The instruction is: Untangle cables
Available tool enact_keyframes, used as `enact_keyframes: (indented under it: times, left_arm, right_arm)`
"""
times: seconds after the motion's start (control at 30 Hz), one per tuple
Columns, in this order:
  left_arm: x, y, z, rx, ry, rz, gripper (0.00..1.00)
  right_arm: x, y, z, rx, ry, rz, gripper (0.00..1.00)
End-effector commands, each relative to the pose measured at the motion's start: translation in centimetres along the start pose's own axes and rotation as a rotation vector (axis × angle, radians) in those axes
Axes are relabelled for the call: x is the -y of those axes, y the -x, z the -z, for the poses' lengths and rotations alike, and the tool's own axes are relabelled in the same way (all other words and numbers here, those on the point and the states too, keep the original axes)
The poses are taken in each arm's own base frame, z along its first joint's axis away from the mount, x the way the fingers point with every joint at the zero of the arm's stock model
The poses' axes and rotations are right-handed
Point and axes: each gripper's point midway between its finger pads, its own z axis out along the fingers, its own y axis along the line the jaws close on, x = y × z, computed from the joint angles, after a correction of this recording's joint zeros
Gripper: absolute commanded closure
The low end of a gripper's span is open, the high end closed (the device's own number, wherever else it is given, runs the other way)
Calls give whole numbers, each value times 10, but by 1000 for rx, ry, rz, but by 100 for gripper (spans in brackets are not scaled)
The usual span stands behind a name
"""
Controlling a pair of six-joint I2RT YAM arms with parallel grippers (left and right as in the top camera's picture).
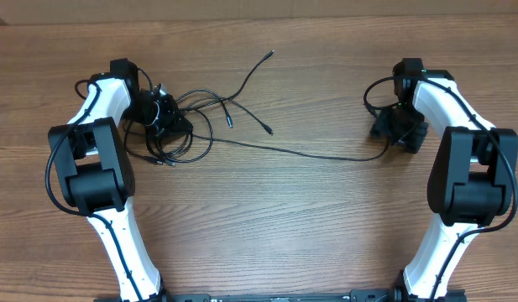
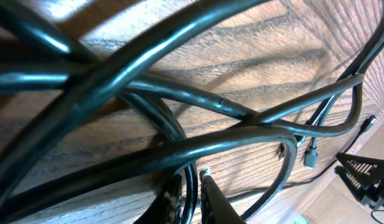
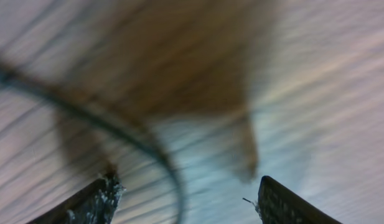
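Observation:
Thin black cables (image 1: pixel 200 126) lie in a loose tangle on the left of the wooden table (image 1: pixel 267 218). One long strand (image 1: pixel 309 153) runs right towards my right gripper (image 1: pixel 395 131). Two free ends with plugs (image 1: pixel 269 55) point towards the front. My left gripper (image 1: pixel 164 113) is down in the tangle. In the left wrist view it (image 2: pixel 190 179) is shut on one cable strand (image 2: pixel 192 190), with several loops (image 2: pixel 179 93) crossing just ahead. In the blurred right wrist view my right gripper (image 3: pixel 188 186) is open, and a cable (image 3: pixel 117 127) curves down between its fingers without touching them.
A small plug (image 2: pixel 310 155) lies on the wood past the loops. Thick black wires (image 1: pixel 374 88) run along both white arms. The right arm's base (image 1: pixel 443 252) and the left arm's base (image 1: pixel 188 296) stand at the front edge.

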Motion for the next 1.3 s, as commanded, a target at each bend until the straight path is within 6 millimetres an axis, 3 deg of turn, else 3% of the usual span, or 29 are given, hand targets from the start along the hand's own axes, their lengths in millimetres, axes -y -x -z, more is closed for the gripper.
enact_keyframes:
  times: [0.0, 0.17, 0.27, 0.3, 0.47, 0.57, 0.6, 0.7, 0.97, 1.27]
  left_arm:
    - [-55, -11, -34, -59, 195, 63, 87]
    - [-32, -13, -37, -83, 62, -15, 86]
    - [-32, -13, -37, -84, 59, -18, 86]
    - [-32, -13, -37, -84, 58, -31, 86]
    - [-32, -13, -37, -84, 58, -41, 87]
    - [-32, -13, -37, -85, 58, -40, 91]
    - [-32, -14, -37, -87, 58, -39, 96]
    - [-31, -16, -38, -95, 60, -39, 96]
    - [-6, -39, -61, -162, 86, -107, 96]
    - [30, -75, -95, -238, 122, -230, 96]
  right_arm:
    - [-24, -22, -10, -124, 139, 93, 36]
    - [-54, -30, 43, -157, 244, 175, 40]
    - [-92, -45, 72, -149, 390, 341, 42]
    - [-116, -57, 84, -139, 473, 446, 43]
    - [-176, -86, 94, -72, 592, 669, 36]
    - [-205, -102, 97, -10, 619, 813, 44]
    - [-223, -118, 100, 28, 635, 919, 45]
    - [-249, -140, 101, 105, 618, 1073, 46]
    - [-272, -166, 97, 176, 548, 1176, 51]
    - [-259, -166, 92, 127, 519, 1152, 54]
